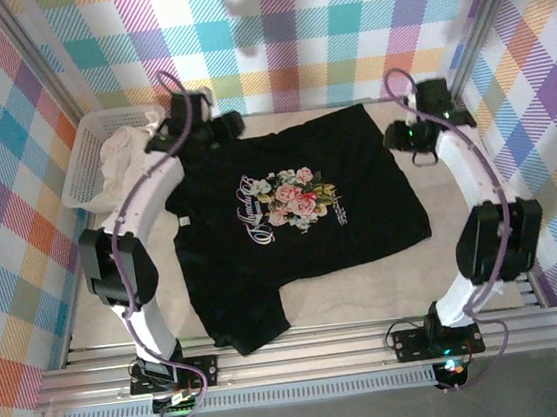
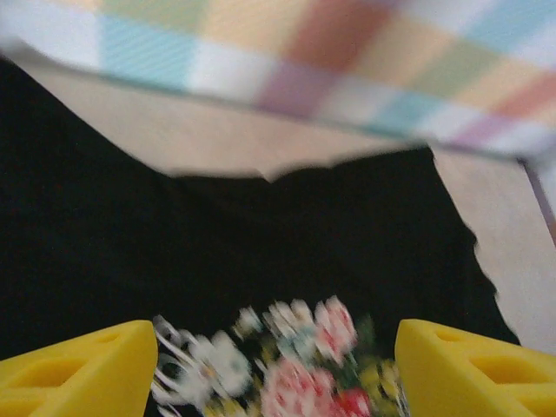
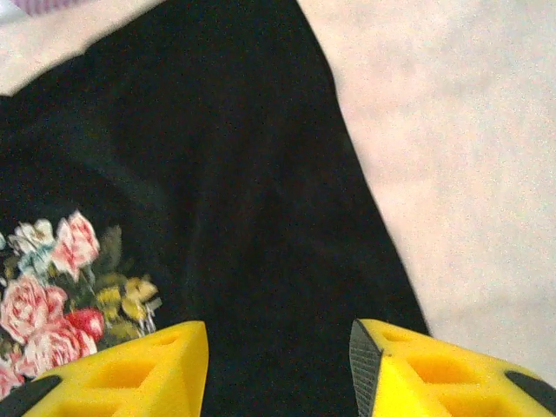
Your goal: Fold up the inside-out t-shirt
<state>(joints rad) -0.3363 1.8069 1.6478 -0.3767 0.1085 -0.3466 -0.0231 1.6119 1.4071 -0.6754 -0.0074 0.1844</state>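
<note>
A black t-shirt (image 1: 236, 274) lies spread across the middle of a pale table (image 1: 368, 289), its floral print (image 1: 293, 199) and white script lettering facing up. It looks flattened out but not yet folded. No edge is turned over onto the body, and one sleeve trails toward the near edge, slightly rumpled. By this reading the laying-out is done and every fold is left to make.

Both arms reach out to the far side of the table. The left end effector (image 1: 199, 127) hangs over the shirt's far left corner, just beside a white basket (image 1: 82, 160) holding a white cloth (image 1: 126, 150). In the left wrist view, its yellow fingers (image 2: 78, 369) are spread wide above black fabric, with nothing between them. The right end effector (image 1: 413, 138) sits at the shirt's far right edge. In the right wrist view, its fingers (image 3: 434, 378) are also apart, over the shirt's border and bare table, pinching nothing.
</note>
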